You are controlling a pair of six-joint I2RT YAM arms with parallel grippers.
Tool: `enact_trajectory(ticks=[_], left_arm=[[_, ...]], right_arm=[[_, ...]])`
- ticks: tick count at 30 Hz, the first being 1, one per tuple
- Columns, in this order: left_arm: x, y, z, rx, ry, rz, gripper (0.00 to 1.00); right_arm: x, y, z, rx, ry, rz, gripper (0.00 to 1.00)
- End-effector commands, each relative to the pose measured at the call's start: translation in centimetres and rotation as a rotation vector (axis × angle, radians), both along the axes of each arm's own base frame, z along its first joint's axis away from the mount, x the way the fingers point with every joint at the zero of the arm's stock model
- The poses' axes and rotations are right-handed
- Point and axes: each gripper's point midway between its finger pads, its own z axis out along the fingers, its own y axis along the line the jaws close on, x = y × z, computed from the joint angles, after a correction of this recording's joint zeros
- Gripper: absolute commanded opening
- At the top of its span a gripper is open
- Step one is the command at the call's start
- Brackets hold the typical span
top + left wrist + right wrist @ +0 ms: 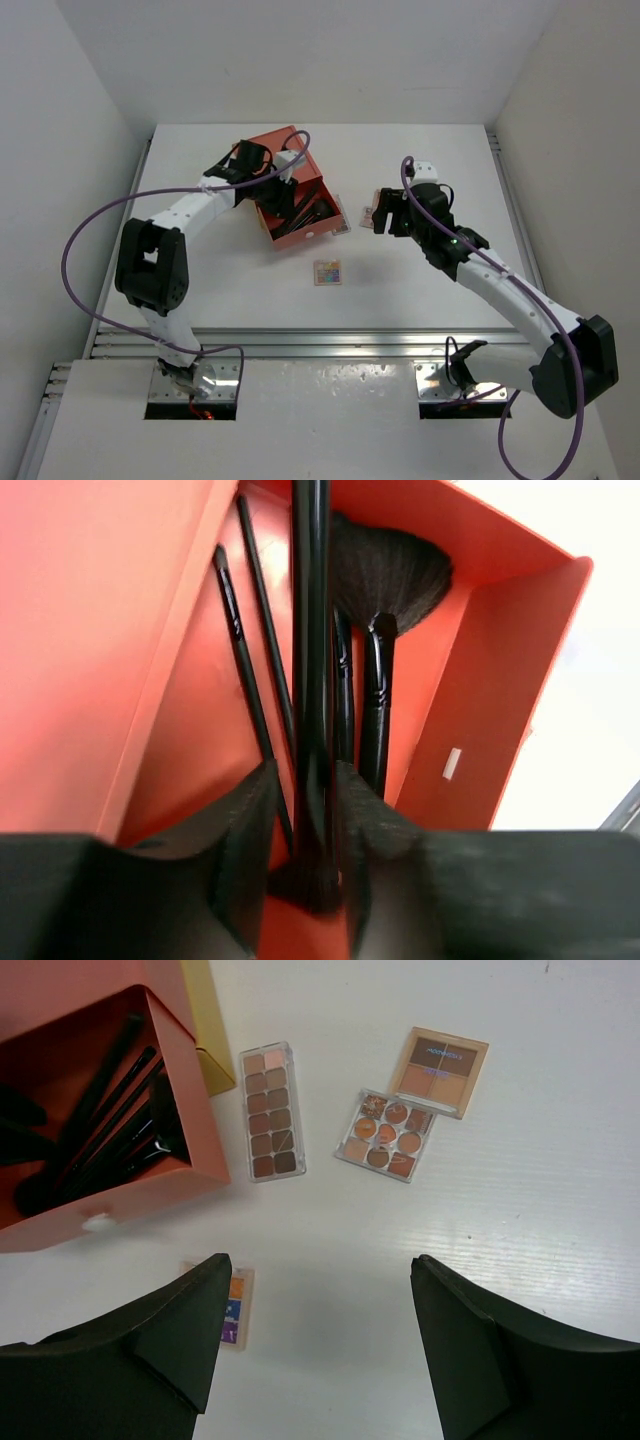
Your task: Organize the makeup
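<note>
The orange box (290, 195) holds several black makeup brushes (300, 215). My left gripper (287, 178) reaches into it. In the left wrist view its jaws (307, 770) are nearly together around a black brush handle (312, 650), bristle end near the palm. A fan brush (390, 575) and thin dark sticks (240, 650) lie beneath. My right gripper (380, 220) is open and empty over the table (318, 1265). Ahead of it lie a long brown palette (272, 1112), a round-pan palette (388, 1135) and a brown four-pan palette (440, 1070). A mixed-colour palette (327, 272) lies apart.
The box's yellow lower drawer (205, 1020) sticks out beside the long palette. The mixed-colour palette (238, 1305) is partly hidden behind my right gripper's left finger (190, 1320). White walls enclose the table (420, 290) on three sides.
</note>
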Motion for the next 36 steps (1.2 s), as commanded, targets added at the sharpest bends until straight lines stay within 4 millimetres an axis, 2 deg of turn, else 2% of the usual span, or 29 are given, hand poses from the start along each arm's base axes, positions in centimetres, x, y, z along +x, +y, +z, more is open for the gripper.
enact_trajectory(ticks=[1, 4, 5, 7, 8, 10, 11, 12, 13, 14, 15, 16, 17, 18, 19, 20, 21, 23, 24, 25, 26, 27, 28, 29, 32, 34, 35, 36], left_arm=[[-0.2, 0.2, 1.3, -0.004, -0.009, 0.052, 0.46], [0.5, -0.1, 3.2, -0.029, -0.042, 0.066, 0.49], [0.6, -0.1, 3.5, -0.03, -0.045, 0.066, 0.51], [1.6, -0.7, 5.9, -0.061, -0.093, 0.065, 0.51], [1.3, -0.7, 5.8, -0.064, -0.081, 0.058, 0.51], [2.1, -1.0, 8.2, -0.086, -0.124, 0.063, 0.51], [2.3, -1.3, 9.7, -0.104, -0.153, 0.055, 0.51], [3.0, -1.0, 11.5, -0.115, -0.188, 0.064, 0.51], [3.6, -0.4, 12.3, -0.116, -0.211, 0.081, 0.51], [3.9, -0.3, 13.1, -0.111, -0.237, 0.084, 0.51], [4.7, 0.6, 13.2, -0.101, -0.246, 0.114, 0.51], [5.2, 1.3, 13.6, -0.091, -0.262, 0.138, 0.51], [6.2, 2.0, 13.7, -0.076, -0.285, 0.158, 0.51], [7.4, 3.5, 12.9, -0.049, -0.286, 0.209, 0.51], [8.1, 4.1, 12.5, -0.036, -0.298, 0.222, 0.51], [8.6, 4.6, 12.0, -0.032, -0.294, 0.234, 0.51], [9.5, 5.7, 10.4, -0.002, -0.27, 0.271, 0.51], [10.7, 6.5, 9.6, 0.011, -0.275, 0.297, 0.51], [11.0, 7.0, 8.7, 0.018, -0.258, 0.307, 0.51], [11.5, 7.1, 7.7, 0.031, -0.244, 0.314, 0.51], [11.8, 7.1, 7.3, 0.031, -0.242, 0.314, 0.51], [12.0, 7.2, 6.8, 0.045, -0.24, 0.315, 0.51], [12.2, 7.2, 6.3, 0.047, -0.237, 0.315, 0.51], [12.2, 7.2, 5.9, 0.053, -0.237, 0.309, 0.51], [11.7, 7.4, 3.7, 0.079, -0.207, 0.292, 0.51], [11.5, 7.6, 3.0, 0.09, -0.199, 0.299, 0.51], [11.1, 7.7, 2.2, 0.096, -0.18, 0.298, 0.49], [11.0, 7.8, 1.3, 0.108, -0.166, 0.29, 0.48]], right_arm=[[0.5, 0.1, 1.6, 0.001, -0.044, 0.008, 0.72], [0.4, 0.9, 1.6, -0.028, -0.039, 0.058, 0.72], [0.6, 1.8, 2.2, -0.029, -0.048, 0.086, 0.72], [0.4, 3.5, 2.3, -0.079, -0.051, 0.167, 0.7], [0.2, 3.9, 2.3, -0.097, -0.057, 0.198, 0.7], [0.1, 5.7, 1.9, -0.094, -0.045, 0.259, 0.58], [0.0, 6.7, 0.8, -0.083, -0.016, 0.294, 0.51], [-0.4, 8.1, 0.7, -0.053, -0.025, 0.342, 0.34], [-1.0, 9.6, -0.9, -0.032, 0.018, 0.403, 0.28], [-0.9, 9.9, -0.9, -0.025, 0.005, 0.41, 0.21], [-2.0, 11.3, -2.7, -0.008, 0.042, 0.477, 0.14], [-2.1, 12.3, -3.3, 0.008, 0.044, 0.498, 0.02], [-2.0, 13.0, -3.4, 0.033, 0.032, 0.519, 0.0], [-2.5, 13.7, -4.7, 0.04, 0.058, 0.542, 0.0], [-2.4, 14.3, -5.3, 0.05, 0.055, 0.554, 0.0], [-2.2, 15.0, -5.0, 0.076, 0.034, 0.57, 0.0], [-1.8, 15.7, -5.8, 0.082, 0.041, 0.574, 0.0], [-1.1, 16.9, -5.4, 0.1, 0.019, 0.583, 0.0], [-0.6, 17.5, -6.4, 0.097, 0.036, 0.584, 0.0], [0.2, 18.1, -5.6, 0.108, -0.001, 0.577, 0.0], [0.5, 18.4, -5.7, 0.124, 0.0, 0.566, 0.0], [0.9, 18.5, -6.5, 0.122, 0.011, 0.557, 0.0], [2.1, 19.0, -6.0, 0.128, -0.028, 0.535, 0.0], [2.5, 19.1, -6.6, 0.126, -0.022, 0.526, 0.0], [4.1, 19.9, -6.5, 0.131, -0.055, 0.504, 0.0], [4.8, 20.2, -6.6, 0.128, -0.062, 0.492, 0.0], [5.6, 20.8, -5.5, 0.14, -0.096, 0.492, 0.0], [5.9, 20.7, -5.5, 0.129, -0.104, 0.486, 0.0]])
